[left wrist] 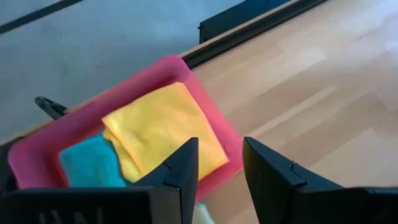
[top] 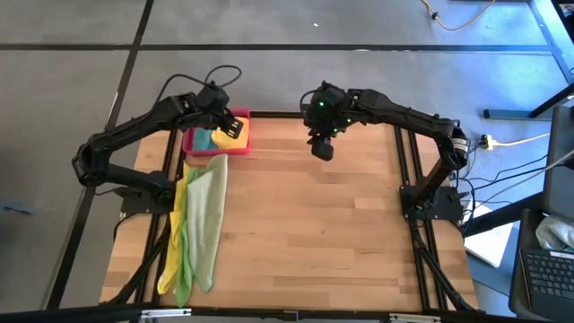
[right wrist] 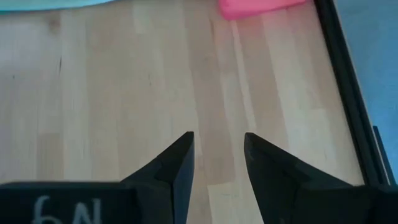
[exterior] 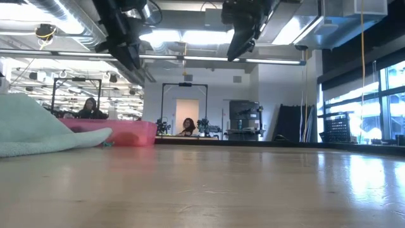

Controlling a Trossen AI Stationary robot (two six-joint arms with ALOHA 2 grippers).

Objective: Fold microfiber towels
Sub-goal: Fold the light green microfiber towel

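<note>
- High view looks straight down on a pale wooden desk [top: 305, 224] of narrow planks with a dark metal frame along its edges.
- Left hand [top: 235, 126] hangs over the pink-red tray [top: 193, 148], a rigid rectangle with rounded corners and a raised rim. Its two dark wedge-shaped fingers [left wrist: 180, 171] stand apart with a clear gap between them, and nothing is between them.
- Directly below that hand, two cloths lie in the tray: a folded yellow towel [left wrist: 165, 127], soft and matte with a roughly square outline, overlapping a teal towel [left wrist: 90, 163] that shows beside it.
- Nearer the desk's front edge from the left hand, just past the tray, three more cloths lie unfolded in a long overlapping heap: a pale olive-green towel [top: 208, 215] on top, a bright green towel [top: 186, 260] showing at its lower end, and a second yellow towel [top: 170, 242] along the outer side, reaching the desk's edge.
- Low view shows the pale cloth as a limp, fuzzy mound resting on the desk in front of the tray.
- Right hand [top: 321, 145] hovers over bare wood near the desk's far edge, well apart from all the towels. Its fingers [right wrist: 177, 165] are also spread, empty, with plank grain visible between them.
- Five towels, one tray, two arms.
- Two people sit in the room far behind the desk.
</note>
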